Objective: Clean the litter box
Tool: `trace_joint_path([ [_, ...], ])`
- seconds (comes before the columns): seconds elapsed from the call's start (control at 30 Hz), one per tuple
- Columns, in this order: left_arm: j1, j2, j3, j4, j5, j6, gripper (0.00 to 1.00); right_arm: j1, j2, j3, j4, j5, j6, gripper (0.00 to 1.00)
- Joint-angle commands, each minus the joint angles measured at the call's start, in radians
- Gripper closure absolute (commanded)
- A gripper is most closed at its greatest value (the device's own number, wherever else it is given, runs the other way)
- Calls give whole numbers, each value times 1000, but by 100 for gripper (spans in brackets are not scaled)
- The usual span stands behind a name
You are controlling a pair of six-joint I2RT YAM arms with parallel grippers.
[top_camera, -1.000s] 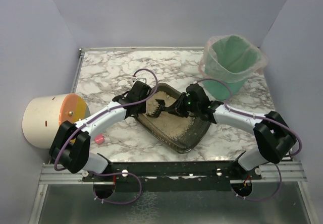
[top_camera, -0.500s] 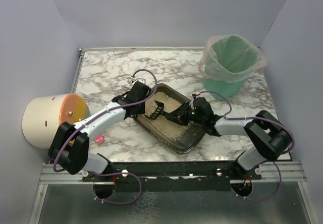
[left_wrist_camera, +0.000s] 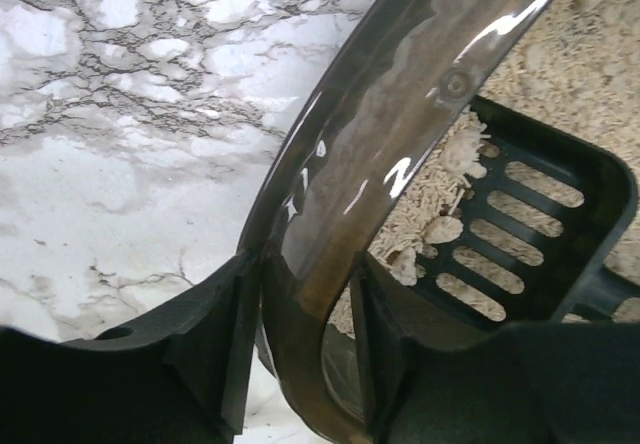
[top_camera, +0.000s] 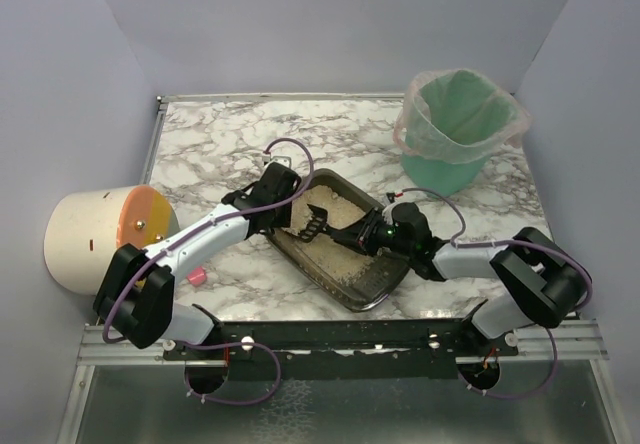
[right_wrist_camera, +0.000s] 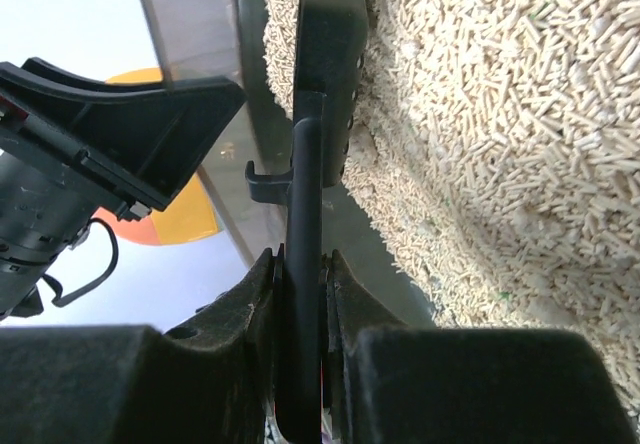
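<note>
we work with both arms
our left fingers point(left_wrist_camera: 215, 354) are opening around the rim of the shallow dark grey-brown plastic litter box point(top_camera: 372, 284) on the marbled bench point(top_camera: 230, 144); our right fingers point(right_wrist_camera: 230, 359) clamp the black slotted plastic scoop point(left_wrist_camera: 530, 224).

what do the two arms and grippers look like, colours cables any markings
The left arm and right arm share white links and black joint housings. A purple cable runs along each, looping free near the wrist. The left gripper and right gripper are matte black with flat, wedge-shaped fingers. A small green light glows on the right wrist.
</note>
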Motion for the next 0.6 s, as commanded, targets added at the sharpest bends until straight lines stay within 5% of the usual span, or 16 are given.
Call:
trace_joint_path([
  [0.0, -11, -50, 12, 44, 35, -19, 50, 7, -75, -20, 3, -11, -11, 100],
  [0.4, -11, -98, 7, 63, 17, -6, 22, 7, -323, -149, -126, 85, -94, 100],
  [0.57, -11, -168, -3, 101, 15, -1, 1, 4, -448, -221, -146, 124, -113, 99],
])
